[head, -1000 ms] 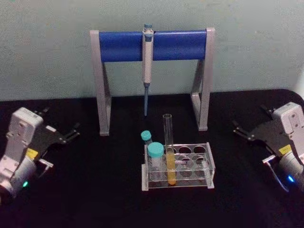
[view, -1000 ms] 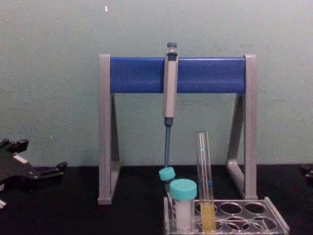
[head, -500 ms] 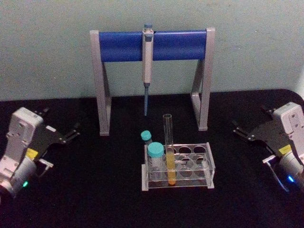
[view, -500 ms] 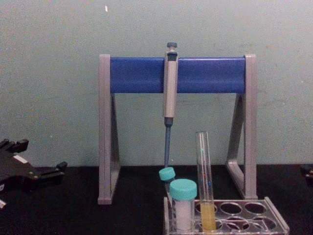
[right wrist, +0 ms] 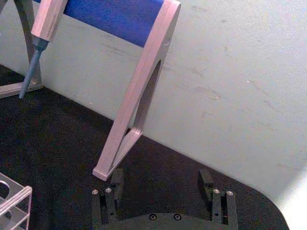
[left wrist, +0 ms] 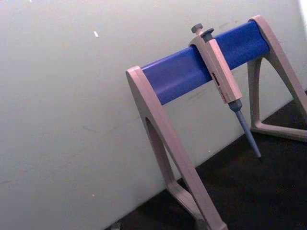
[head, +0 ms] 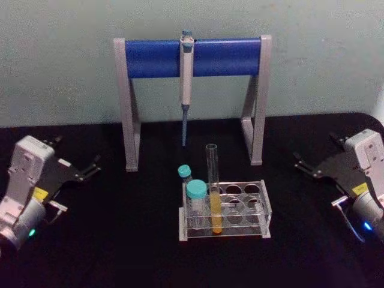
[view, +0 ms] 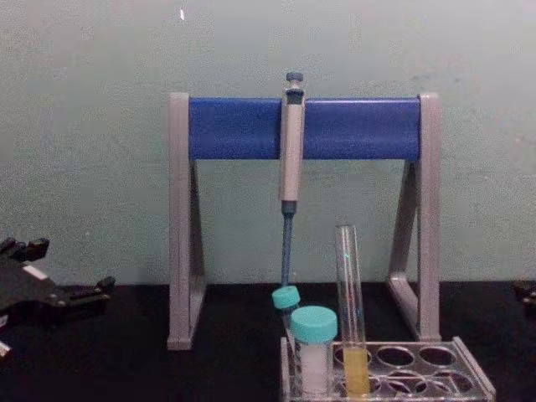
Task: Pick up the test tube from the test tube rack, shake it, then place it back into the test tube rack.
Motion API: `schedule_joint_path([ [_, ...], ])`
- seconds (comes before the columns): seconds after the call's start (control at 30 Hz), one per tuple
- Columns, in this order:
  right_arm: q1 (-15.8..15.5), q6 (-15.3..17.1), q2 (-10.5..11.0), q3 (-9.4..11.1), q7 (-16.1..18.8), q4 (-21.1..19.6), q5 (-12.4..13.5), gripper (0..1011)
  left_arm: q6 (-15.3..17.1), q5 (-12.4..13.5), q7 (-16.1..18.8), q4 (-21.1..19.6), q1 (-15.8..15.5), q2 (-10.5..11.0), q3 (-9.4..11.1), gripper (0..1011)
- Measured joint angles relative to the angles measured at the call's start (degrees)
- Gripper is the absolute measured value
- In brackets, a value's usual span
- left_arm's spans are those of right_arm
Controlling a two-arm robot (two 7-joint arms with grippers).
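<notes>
Right gripper (right wrist: 160,184) splayed, slim glass test tube (head: 212,180)

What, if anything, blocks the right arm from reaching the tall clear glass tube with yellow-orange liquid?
Probably nothing. The right gripper is open, with bare black table between it and the tube. The tube rises above its low clear plastic rack, and the teal-capped vials stand on its left.

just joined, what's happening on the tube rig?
Nothing is being handled yet. The test tube stands upright in the test tube rack mid-table, next to two teal-capped vials. The left hand sits out at the left and the right hand at the right, both open, holding nothing, well apart from the rack.
</notes>
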Motion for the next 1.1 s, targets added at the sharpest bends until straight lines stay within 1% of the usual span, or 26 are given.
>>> schedule_joint_path([
  [1.1, 0.0, 0.0, 0.0, 0.0, 0.0, 0.0, 0.0, 1000, 0.0, 0.0, 0.0, 0.0, 0.0, 0.0, 0.0, 1001],
])
